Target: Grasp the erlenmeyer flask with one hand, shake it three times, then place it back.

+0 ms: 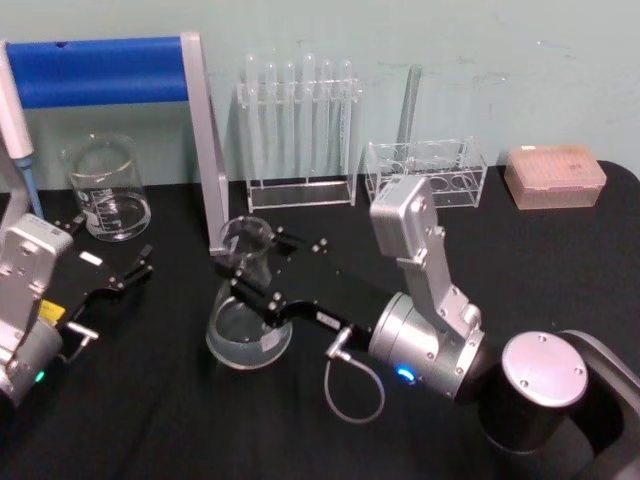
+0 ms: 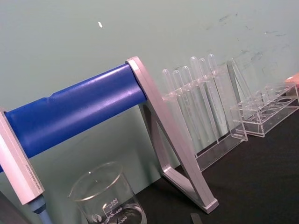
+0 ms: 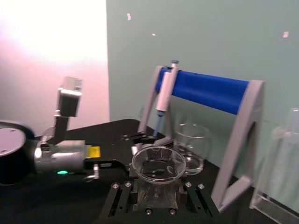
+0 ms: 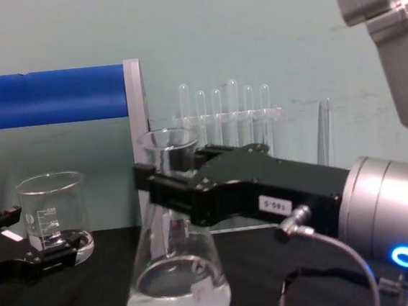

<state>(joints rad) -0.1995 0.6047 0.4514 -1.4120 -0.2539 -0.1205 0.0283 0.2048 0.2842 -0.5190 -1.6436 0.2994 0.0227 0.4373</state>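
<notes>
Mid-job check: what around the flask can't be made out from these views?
Neck of the clear conical glass flask, chest view: partly covered by the black right gripper.
Flask body, right wrist view: hidden beneath its own rim and the gripper.
White tag on that gripper, chest view: print too small to read.
Left gripper, parked left: cut by the chest view's edge.

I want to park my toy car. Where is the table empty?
Free: the bare table right of the right arm, before the pink box. Also the front strip between the left gripper and the erlenmeyer flask. Crowded: the middle, where the right gripper grips the flask's neck, and the back row of beaker, stand and test-tube rack.
</notes>
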